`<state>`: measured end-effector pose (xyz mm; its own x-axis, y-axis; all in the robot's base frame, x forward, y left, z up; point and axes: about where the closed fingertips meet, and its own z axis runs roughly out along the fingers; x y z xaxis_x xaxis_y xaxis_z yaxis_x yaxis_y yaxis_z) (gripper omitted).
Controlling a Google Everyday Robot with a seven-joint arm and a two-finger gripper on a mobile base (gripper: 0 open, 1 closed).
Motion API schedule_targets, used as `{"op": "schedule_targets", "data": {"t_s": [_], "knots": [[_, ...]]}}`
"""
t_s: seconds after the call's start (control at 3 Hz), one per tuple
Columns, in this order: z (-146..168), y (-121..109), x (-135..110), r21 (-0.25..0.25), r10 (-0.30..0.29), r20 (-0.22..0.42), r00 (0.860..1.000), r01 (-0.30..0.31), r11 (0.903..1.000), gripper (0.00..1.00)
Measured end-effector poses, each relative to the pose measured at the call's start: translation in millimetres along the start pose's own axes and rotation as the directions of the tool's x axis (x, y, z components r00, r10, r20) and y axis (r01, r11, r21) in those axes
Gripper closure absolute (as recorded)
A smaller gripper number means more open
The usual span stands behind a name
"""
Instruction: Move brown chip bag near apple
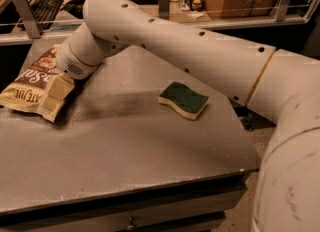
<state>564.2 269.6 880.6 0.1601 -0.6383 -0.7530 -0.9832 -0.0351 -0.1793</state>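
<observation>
I see the chip bag (27, 87) lying flat at the table's (130, 146) left side, dark brown with white lettering and tan ends. My hand (54, 95) is down over its right end.
</observation>
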Motion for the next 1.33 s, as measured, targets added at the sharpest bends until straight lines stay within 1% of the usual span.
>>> {"op": "schedule_targets", "data": {"t_s": [0.33,0.67,1.0,1.33], "knots": [[28.4,-1.0,0.7,-0.017,0.040,0.008,0.999,-0.040,0.9991,0.16],[39.1,-0.7,3.9,-0.020,0.063,0.003,0.998,-0.063,0.9978,0.39],[36.3,-3.1,4.0,-0.010,0.060,-0.004,0.998,-0.060,0.9981,0.70],[33.9,-3.8,1.2,-0.010,0.060,-0.004,0.998,-0.060,0.9981,0.93]]}}
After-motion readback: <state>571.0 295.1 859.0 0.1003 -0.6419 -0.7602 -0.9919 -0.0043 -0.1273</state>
